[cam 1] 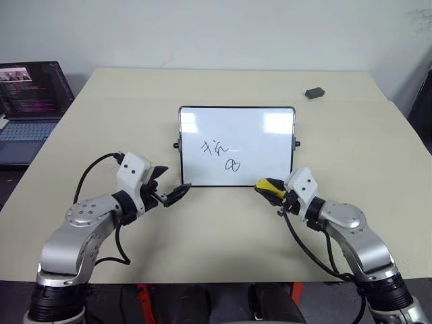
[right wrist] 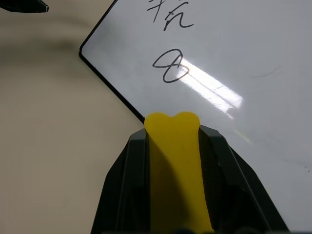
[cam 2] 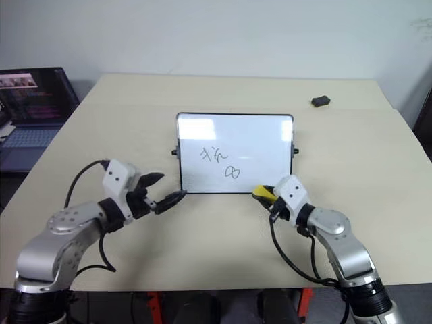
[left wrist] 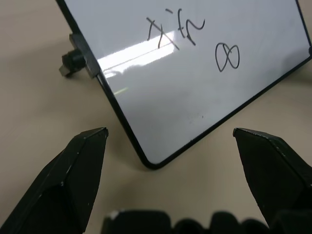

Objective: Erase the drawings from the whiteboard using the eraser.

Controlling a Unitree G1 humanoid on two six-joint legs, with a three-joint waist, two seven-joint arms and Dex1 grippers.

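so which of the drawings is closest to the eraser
The looped figure-eight, lowest of the drawings, sits nearest the yellow eraser held in the right gripper; the character-like squiggles lie higher and further left.

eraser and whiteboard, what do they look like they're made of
Eraser: looks like soft yellow foam or rubber with a matte face; its end bulges where the right hand squeezes it. Whiteboard: smooth, glossy white panel, since ceiling lights mirror off it; the thin black frame is probably plastic.

One whiteboard (cam 1: 236, 145), one eraser (cam 1: 268, 183), one laptop (cam 1: 30, 108), one grey lump (cam 1: 314, 92), two robot arms
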